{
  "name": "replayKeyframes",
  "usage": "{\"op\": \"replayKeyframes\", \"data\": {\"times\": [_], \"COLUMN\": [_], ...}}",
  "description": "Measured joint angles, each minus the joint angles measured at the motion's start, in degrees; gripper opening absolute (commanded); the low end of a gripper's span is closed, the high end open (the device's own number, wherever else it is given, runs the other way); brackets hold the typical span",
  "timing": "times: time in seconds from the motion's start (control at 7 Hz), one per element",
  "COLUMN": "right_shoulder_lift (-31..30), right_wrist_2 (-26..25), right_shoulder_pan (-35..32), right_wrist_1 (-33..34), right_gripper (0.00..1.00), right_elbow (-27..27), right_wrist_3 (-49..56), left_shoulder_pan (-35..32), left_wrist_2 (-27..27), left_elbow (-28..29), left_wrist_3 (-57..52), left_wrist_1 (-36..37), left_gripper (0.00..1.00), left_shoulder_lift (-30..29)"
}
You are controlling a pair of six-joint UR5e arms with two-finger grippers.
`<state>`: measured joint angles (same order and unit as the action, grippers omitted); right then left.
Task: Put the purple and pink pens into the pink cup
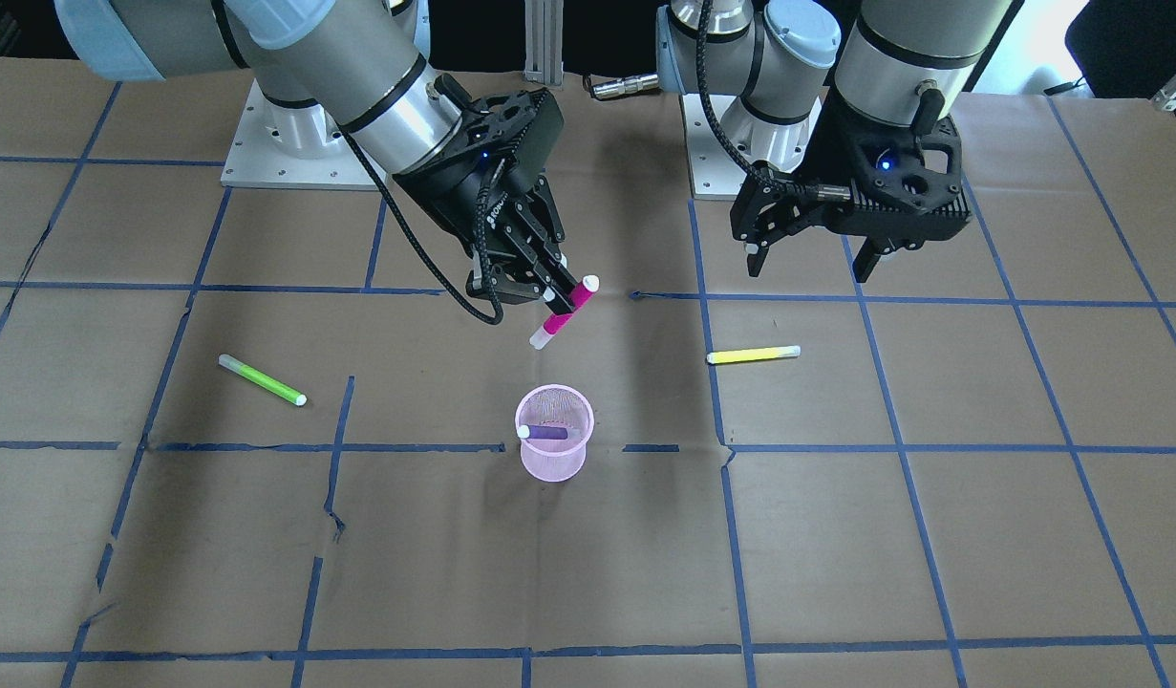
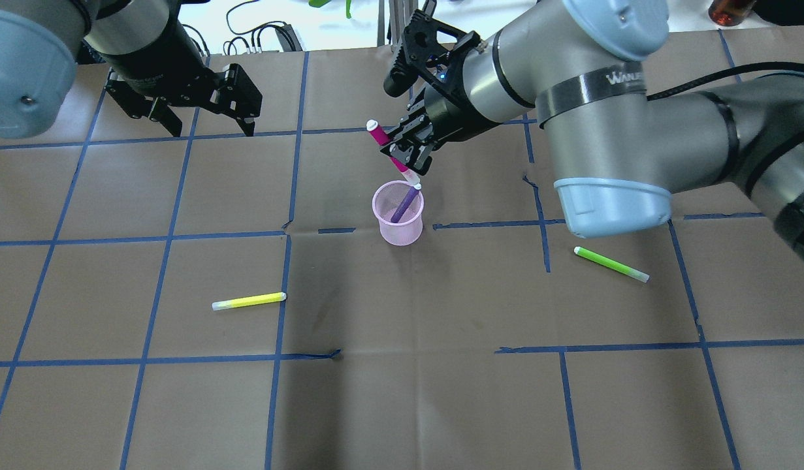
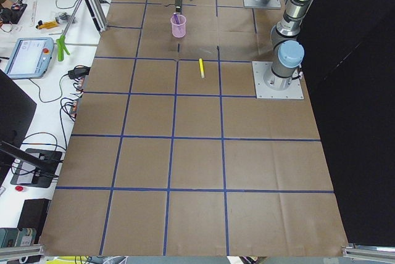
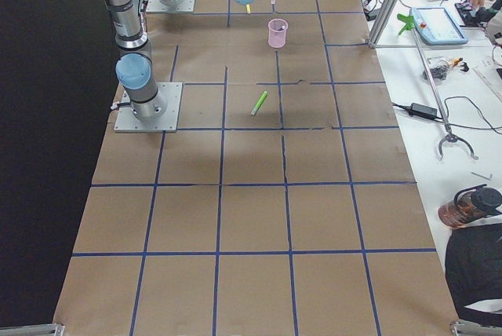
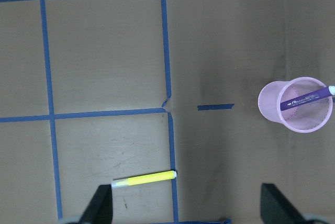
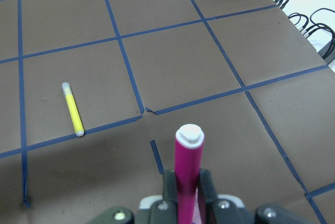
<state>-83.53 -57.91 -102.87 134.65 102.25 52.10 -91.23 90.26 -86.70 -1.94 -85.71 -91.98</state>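
White "WANU…" on right arm band (image 2: 601, 83), lettering on purple pen (image 5: 306, 98) illegible

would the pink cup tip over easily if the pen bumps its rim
Probably. The pink cup is see-through mesh, so likely very light, and narrows toward its base. The purple pen leans on one side of its rim, likely biasing it that way. A nudge from the pink pen might slide or tip it.

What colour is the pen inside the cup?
The pen is purple, clearest in the left wrist view.
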Motion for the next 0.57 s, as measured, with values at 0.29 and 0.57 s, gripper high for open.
{"op": "replayKeyframes", "data": {"times": [0.29,0.57], "right_shoulder_lift": [3.8,7.9], "right_wrist_2": [-0.3,-0.6], "right_shoulder_pan": [-0.3,-0.4], "right_wrist_1": [2.5,7.4], "right_gripper": [0.05,0.05], "right_elbow": [0.1,1.3], "right_wrist_3": [-0.4,-0.8], "left_shoulder_pan": [0.0,-0.1], "left_wrist_2": [0.3,0.2], "left_elbow": [0.0,0.0], "left_wrist_3": [0.0,-0.1], "left_wrist_1": [0.0,-0.2], "left_gripper": [0.98,0.98], "left_shoulder_lift": [0.2,0.6]}}
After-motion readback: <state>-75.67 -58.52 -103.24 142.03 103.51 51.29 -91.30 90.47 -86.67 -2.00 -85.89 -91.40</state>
